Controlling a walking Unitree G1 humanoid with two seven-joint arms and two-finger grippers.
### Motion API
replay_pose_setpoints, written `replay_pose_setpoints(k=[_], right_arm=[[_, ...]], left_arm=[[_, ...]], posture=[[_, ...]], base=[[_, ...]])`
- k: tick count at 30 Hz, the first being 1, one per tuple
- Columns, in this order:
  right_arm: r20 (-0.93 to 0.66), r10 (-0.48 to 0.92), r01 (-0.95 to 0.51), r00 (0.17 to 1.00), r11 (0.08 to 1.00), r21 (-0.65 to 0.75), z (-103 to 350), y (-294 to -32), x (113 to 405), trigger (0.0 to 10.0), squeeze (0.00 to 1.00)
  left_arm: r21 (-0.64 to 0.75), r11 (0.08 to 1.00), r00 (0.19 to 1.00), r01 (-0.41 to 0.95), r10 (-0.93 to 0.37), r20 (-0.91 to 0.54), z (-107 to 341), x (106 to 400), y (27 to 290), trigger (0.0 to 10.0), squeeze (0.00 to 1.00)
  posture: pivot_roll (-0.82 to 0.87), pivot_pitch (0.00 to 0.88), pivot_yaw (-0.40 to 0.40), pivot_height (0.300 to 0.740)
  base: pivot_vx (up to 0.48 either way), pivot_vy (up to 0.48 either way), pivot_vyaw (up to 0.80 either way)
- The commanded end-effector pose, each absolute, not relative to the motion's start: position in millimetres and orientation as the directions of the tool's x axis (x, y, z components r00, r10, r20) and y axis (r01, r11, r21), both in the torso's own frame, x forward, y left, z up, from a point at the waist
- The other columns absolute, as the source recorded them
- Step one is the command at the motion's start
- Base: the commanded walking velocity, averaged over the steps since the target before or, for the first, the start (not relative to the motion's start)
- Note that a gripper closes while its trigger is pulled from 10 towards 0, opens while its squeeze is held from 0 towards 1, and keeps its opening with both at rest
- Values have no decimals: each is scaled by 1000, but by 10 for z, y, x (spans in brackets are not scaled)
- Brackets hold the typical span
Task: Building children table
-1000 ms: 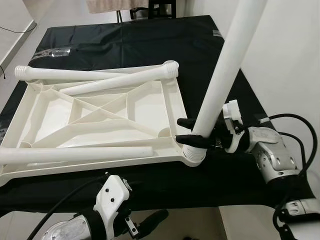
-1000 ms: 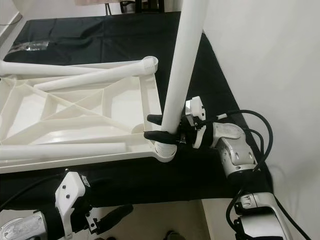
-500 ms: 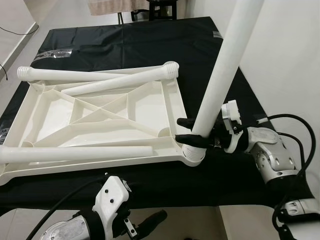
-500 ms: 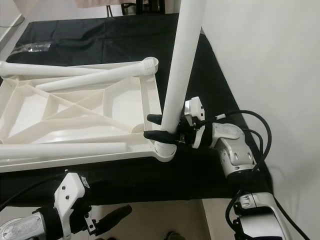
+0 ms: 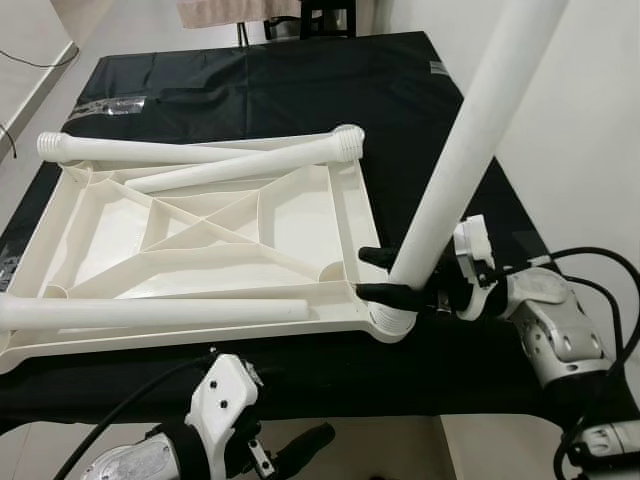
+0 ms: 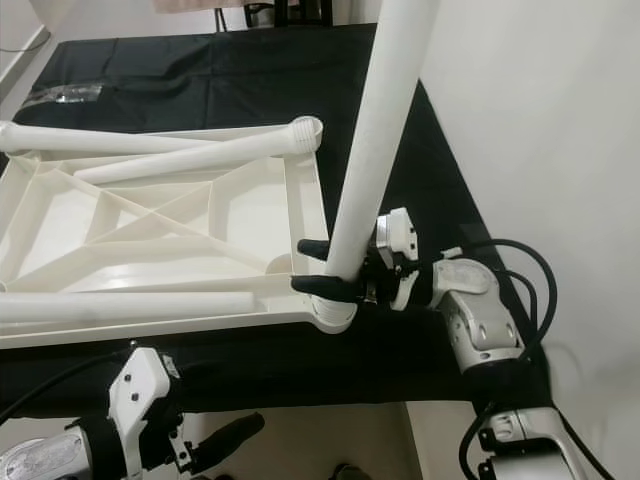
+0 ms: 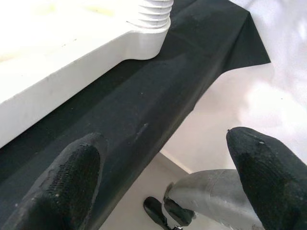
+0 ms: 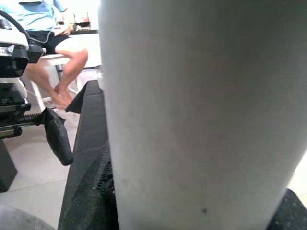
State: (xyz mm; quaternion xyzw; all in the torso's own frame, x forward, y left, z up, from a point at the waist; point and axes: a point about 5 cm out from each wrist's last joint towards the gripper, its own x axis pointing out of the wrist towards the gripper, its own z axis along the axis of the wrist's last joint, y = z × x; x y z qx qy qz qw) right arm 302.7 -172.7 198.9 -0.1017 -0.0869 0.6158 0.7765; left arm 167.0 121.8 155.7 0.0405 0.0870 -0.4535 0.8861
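Observation:
A white plastic table top lies upside down on a black cloth. One white leg stands in the near right corner socket, leaning up and to the right. My right gripper is shut on this leg just above the socket, and the leg fills the space between its fingers in the right wrist view. Three other legs lie on the top: one along the near rim, one along the far rim, one slanting. My left gripper hangs open and empty below the cloth's front edge.
The black cloth covers the whole work surface, with a white wall close on the right. Clear tape is stuck to the cloth at the far left. A person sits on a stool in the right wrist view's background.
The whole picture has shifted slightly. The standing leg now leans a little more to the right, with my right gripper still shut on it. The left arm stays low.

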Motion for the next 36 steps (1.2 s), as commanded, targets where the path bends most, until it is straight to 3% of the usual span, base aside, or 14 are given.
replay_pose_setpoints(k=[1,15,24,26,29,31,36], right_arm=[[-194,957,-962,217,175,-211,1561,-1664,2921,10000,0],[-261,909,-913,325,231,-335,1507,-1618,3040,10000,0],[-247,876,-895,414,344,-284,1659,-1553,3244,10000,0],[-229,878,-896,421,363,-255,1688,-1537,3265,10000,0],[-88,884,-887,460,455,-75,1882,-1463,3381,10000,0],[-61,885,-887,461,460,-42,1918,-1449,3390,10000,0],[172,852,-865,494,462,196,2214,-1324,3462,10000,0]], left_arm=[[-14,571,557,821,-805,-206,1549,1632,1235,10000,0],[-8,563,549,827,-810,-207,1570,1649,1231,10000,0],[-9,563,550,827,-811,-202,1574,1653,1213,10000,0],[-10,563,550,826,-811,-201,1575,1654,1210,10000,0],[-13,565,552,825,-811,-196,1580,1655,1204,10000,0],[-14,565,552,825,-811,-195,1581,1655,1203,10000,0],[-15,567,554,823,-810,-192,1583,1653,1206,10000,0]], posture=[[-7,263,30,740],[-5,270,32,740],[-8,273,24,740],[-8,274,23,740],[-10,278,17,740],[-10,278,17,740],[-12,281,14,740]], base=[[0,0,0],[0,0,0],[0,0,0],[0,0,0],[0,0,0],[0,0,0],[0,0,0]])
